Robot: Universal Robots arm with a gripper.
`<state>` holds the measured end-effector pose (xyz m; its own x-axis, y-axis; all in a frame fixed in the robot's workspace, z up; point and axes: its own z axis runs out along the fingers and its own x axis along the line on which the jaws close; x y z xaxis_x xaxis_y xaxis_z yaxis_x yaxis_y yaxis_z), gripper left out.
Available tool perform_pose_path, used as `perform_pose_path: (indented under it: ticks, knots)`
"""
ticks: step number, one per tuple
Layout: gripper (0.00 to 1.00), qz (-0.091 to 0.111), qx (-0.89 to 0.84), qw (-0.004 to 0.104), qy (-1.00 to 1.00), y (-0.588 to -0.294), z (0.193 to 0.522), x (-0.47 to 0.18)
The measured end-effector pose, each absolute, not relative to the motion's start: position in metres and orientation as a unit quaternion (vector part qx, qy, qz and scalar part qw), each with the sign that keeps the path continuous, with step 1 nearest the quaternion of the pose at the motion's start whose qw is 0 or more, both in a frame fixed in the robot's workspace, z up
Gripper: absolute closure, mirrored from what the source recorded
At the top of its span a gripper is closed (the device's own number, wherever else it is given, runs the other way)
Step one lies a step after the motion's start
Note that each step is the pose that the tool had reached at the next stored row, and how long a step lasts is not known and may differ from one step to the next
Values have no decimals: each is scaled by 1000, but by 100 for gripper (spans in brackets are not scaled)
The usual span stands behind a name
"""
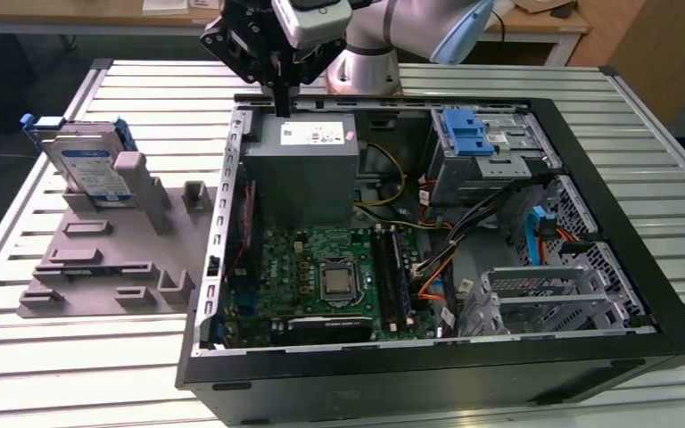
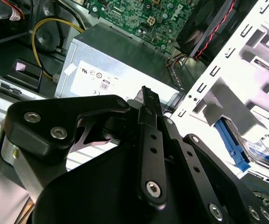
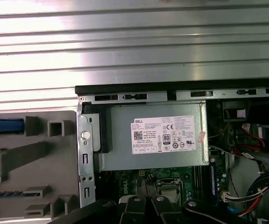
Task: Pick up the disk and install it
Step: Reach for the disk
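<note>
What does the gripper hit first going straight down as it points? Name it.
Probably the grey power-supply box: the gripper points down over its edge nearest the case rim, so, depth being unclear, the rim is possible.

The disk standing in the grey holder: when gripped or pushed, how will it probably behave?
The disk probably stays stiff: its body looks like metal in a blue frame. Standing on edge in the grey holder, it may tip if pushed sideways. Its labelled face looks smooth, so it could slip in a weak grip.
</note>
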<state>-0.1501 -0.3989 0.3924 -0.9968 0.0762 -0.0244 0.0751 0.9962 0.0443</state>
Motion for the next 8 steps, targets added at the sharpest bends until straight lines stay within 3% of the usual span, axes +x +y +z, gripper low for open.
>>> perform_pose_path:
  ticks: [8]
  knots:
    - [89,22,38,13,999,-399,392,-151]
